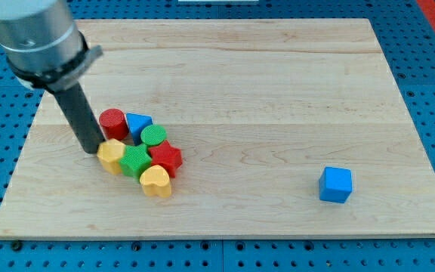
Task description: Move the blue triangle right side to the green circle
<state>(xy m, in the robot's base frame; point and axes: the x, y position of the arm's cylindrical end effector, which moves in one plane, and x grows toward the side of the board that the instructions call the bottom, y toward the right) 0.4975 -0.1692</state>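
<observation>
The blue triangle lies in a tight cluster at the board's left, between the red cylinder on its left and the green circle at its lower right, touching both. My tip rests on the board just left of the cluster, against the yellow block and below-left of the red cylinder. The rod rises toward the view's top left.
The cluster also holds a green star-shaped block, a red star-shaped block and a yellow heart. A blue cube stands alone at the lower right. The wooden board sits on a blue pegboard.
</observation>
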